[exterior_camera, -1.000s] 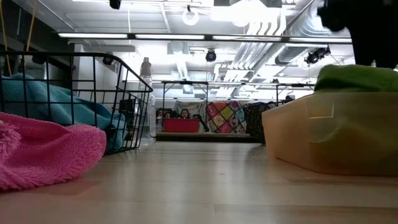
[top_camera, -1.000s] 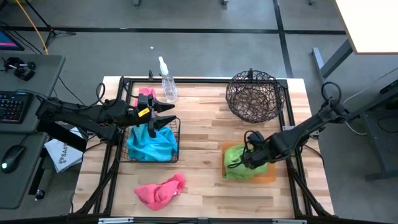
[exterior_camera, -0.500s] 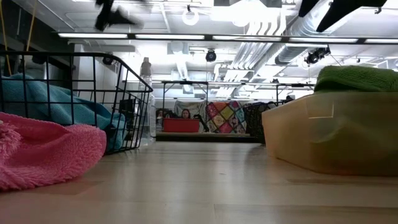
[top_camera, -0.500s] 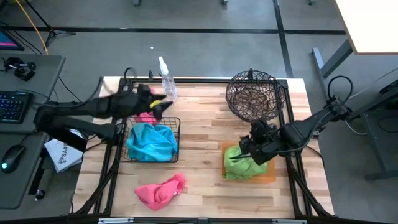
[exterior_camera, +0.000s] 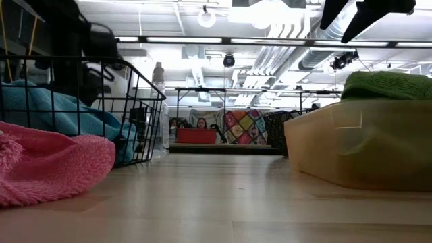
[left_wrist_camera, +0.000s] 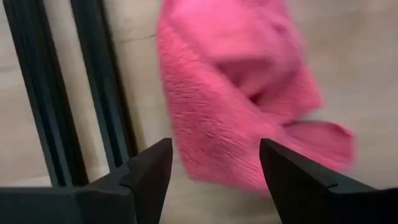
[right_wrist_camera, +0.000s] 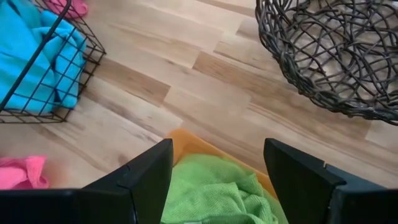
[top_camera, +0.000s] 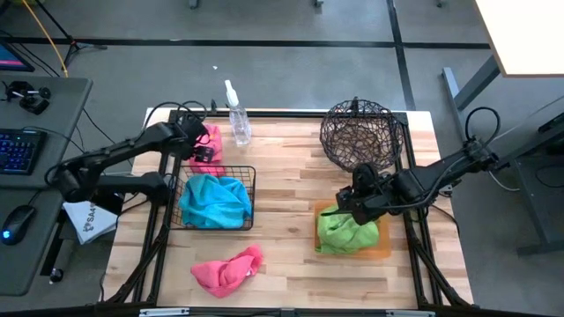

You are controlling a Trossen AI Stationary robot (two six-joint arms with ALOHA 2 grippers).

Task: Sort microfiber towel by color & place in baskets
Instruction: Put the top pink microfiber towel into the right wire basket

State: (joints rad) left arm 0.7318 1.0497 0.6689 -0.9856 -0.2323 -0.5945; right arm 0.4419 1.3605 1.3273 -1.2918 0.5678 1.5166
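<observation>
A pink towel [left_wrist_camera: 236,93] lies on the table at the far left, behind the square black wire basket [top_camera: 249,195]. My left gripper [left_wrist_camera: 214,180] is open and points down at this towel [top_camera: 210,139], one finger on each side of its near edge. A blue towel lies in the black basket. A green towel [top_camera: 345,232] lies in the orange tray [right_wrist_camera: 186,140]. My right gripper [right_wrist_camera: 214,183] is open, high above the green towel [right_wrist_camera: 217,186]. A second pink towel [top_camera: 227,270] lies near the table's near edge.
The round woven-wire basket [top_camera: 359,134] stands at the far right, close behind my right gripper. A clear spray bottle [top_camera: 237,117] stands at the far edge, right of the far pink towel. Black frame bars [left_wrist_camera: 74,93] run beside that towel. Bare wood lies between the baskets.
My left gripper has left the black basket with the blue towel, swung to the left and come down over the pink towel behind the basket. My right gripper has lifted off the green towel in the orange tray and drawn slightly toward the far edge.
</observation>
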